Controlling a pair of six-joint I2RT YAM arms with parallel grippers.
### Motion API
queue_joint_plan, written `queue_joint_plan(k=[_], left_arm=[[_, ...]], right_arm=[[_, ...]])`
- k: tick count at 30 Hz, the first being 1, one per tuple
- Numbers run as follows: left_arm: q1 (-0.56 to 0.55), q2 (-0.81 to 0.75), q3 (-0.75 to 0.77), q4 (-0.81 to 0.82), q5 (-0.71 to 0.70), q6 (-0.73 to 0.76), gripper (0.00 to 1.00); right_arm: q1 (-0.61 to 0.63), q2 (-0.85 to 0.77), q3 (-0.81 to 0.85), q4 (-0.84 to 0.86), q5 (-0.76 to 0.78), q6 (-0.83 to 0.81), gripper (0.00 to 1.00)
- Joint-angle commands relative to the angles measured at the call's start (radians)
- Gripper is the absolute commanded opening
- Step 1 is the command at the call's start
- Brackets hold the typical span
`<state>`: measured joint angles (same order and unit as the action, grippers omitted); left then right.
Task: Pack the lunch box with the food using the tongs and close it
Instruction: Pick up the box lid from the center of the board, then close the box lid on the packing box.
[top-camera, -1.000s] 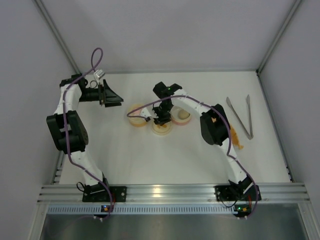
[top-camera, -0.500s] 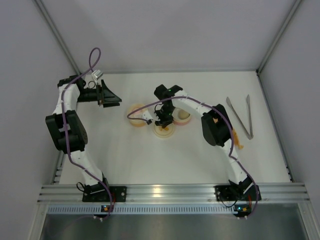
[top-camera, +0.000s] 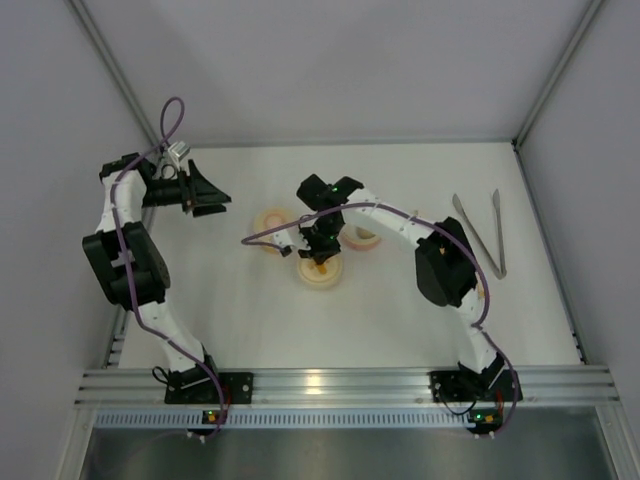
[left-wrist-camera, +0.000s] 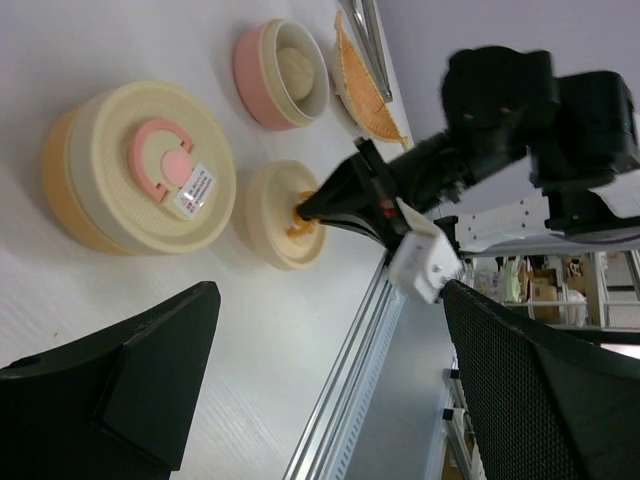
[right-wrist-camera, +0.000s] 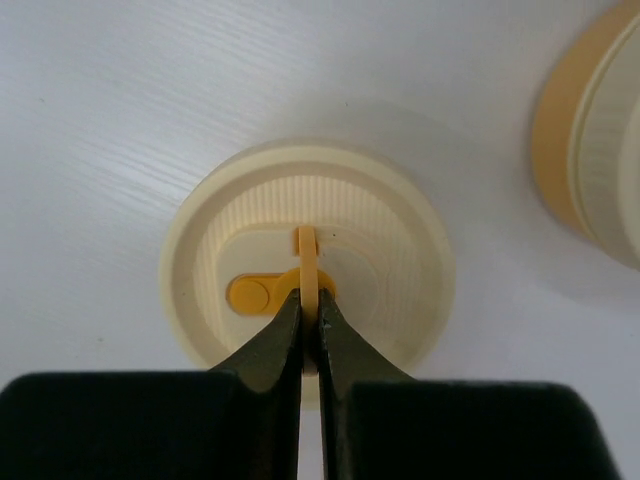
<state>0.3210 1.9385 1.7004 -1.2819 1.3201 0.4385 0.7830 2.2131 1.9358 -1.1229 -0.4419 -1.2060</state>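
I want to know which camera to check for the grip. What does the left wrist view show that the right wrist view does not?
Only the left wrist view: the pink bowl holding the ball, the orange tray, the tongs. Only the right wrist view: how the yellow tab stands upright, pinched by the shut right hand. Both: that hand, the small lid under it, and the big container beside it.

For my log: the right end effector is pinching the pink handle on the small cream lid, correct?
Not pink. The right wrist view shows the right end effector pinching the yellow handle on the small cream lid.
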Motion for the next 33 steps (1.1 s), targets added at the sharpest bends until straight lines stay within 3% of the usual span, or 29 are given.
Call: queue_joint_plan(k=[1, 6, 12, 16, 20, 25, 33], left_arm=[[0.024, -0.073, 0.021, 0.049, -0.002, -0.017, 0.98], [0.024, -0.165, -0.056, 0.231, -0.091, -0.155, 0.98], [0.016, -0.222, -0.119, 0.288, -0.150, -0.166, 0.98], [0.004, -0.236, -0.156, 0.299, -0.122, -0.158, 0.98], [-0.016, -0.265, -0.192, 0.351, -0.117, -0.176, 0.98], [-0.036, -0.262, -0.203, 0.362, -0.127, -0.191, 0.98], [-0.036, -0.236, -0.214, 0.438, -0.119, -0.276, 0.98]], right_arm=[[0.052, -0.180, 0.005, 0.072, -0.029, 0.138, 0.00], [0.035, -0.289, -0.037, 0.066, 0.019, 0.296, 0.00], [-0.042, -0.447, -0.230, 0.098, 0.060, 0.224, 0.00], [-0.218, -0.382, -0.108, -0.021, -0.066, 0.137, 0.00], [-0.306, -0.250, 0.037, -0.075, -0.052, 0.056, 0.00], [-0.340, -0.115, 0.228, -0.149, -0.021, 0.020, 0.00], [-0.347, -0.040, 0.249, -0.166, -0.034, 0.016, 0.00]])
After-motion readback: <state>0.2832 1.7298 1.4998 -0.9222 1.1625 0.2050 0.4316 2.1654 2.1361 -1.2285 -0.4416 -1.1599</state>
